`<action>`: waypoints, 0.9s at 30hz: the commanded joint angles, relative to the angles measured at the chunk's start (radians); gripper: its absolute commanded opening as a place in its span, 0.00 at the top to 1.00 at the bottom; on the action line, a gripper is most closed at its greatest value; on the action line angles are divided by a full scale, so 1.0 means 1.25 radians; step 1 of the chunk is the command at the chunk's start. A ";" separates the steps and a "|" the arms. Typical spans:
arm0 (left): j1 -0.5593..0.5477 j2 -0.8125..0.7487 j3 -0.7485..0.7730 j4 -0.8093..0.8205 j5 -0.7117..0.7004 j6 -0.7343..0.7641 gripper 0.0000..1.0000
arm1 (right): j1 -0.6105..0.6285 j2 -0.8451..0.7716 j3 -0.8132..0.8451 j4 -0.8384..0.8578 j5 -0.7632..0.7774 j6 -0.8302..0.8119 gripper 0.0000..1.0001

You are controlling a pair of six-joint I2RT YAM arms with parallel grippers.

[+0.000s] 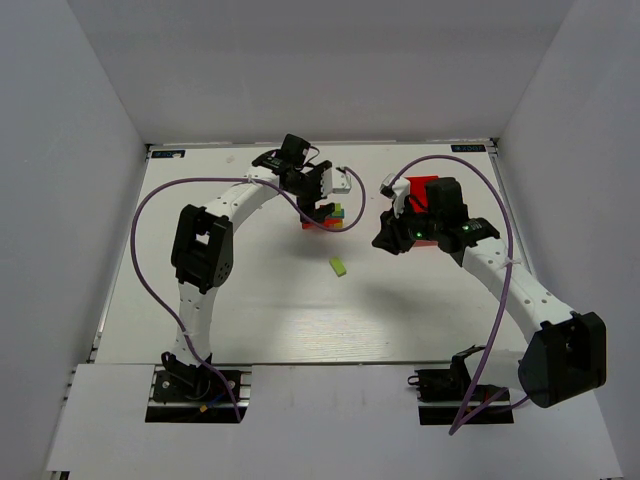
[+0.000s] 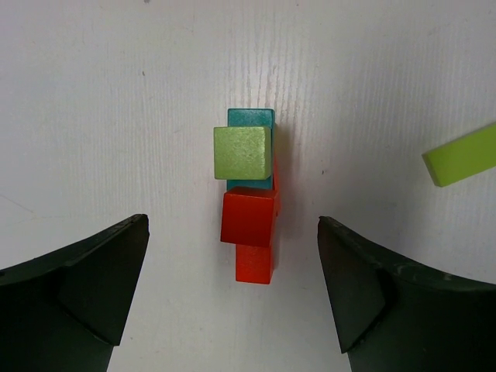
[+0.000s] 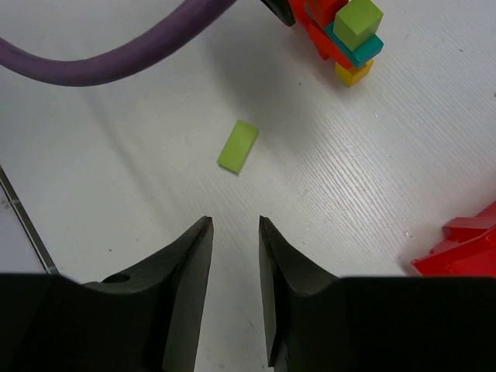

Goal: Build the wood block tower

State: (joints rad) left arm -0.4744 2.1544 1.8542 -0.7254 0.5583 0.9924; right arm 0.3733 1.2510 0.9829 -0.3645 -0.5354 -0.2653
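Observation:
The wood block tower (image 1: 326, 215) stands mid-table. In the left wrist view, seen from above, a lime green cube (image 2: 242, 153) tops a teal bar (image 2: 250, 118), with a red cube (image 2: 248, 217) and a red-orange block (image 2: 255, 265) lower down. A yellow block (image 3: 353, 72) shows at its base in the right wrist view. My left gripper (image 1: 325, 195) hovers right over the tower, jaws wide open and empty (image 2: 232, 225). A loose lime green bar (image 1: 339, 266) lies flat on the table, also ahead of my right gripper (image 3: 238, 146). My right gripper (image 1: 392, 238) is empty, jaws narrowly apart (image 3: 235, 221).
A red plastic bin (image 1: 430, 195) sits behind the right gripper, its edge showing in the right wrist view (image 3: 465, 248). A purple cable (image 3: 116, 58) hangs across the upper left of the right wrist view. White walls enclose the table on three sides.

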 commanded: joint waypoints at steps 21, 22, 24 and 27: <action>0.003 -0.825 -0.590 0.287 -0.611 -0.889 0.00 | 0.029 0.067 0.010 -0.016 0.029 -0.036 0.44; 0.003 -0.852 -0.619 0.265 -0.621 -0.912 0.00 | 0.036 0.078 0.015 -0.018 0.044 -0.032 0.43; 0.003 -0.957 -0.696 0.262 -0.631 -0.952 0.00 | 0.076 0.121 0.032 -0.010 0.100 -0.031 0.43; 0.003 -1.075 -0.831 0.280 -0.612 -0.965 0.00 | 0.137 0.184 0.049 0.007 0.171 -0.015 0.43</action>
State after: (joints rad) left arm -0.4671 0.8974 0.9272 -0.2886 -0.1383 -0.0704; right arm 0.4812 1.4368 0.9909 -0.3660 -0.4236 -0.2916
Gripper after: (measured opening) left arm 0.998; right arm 0.570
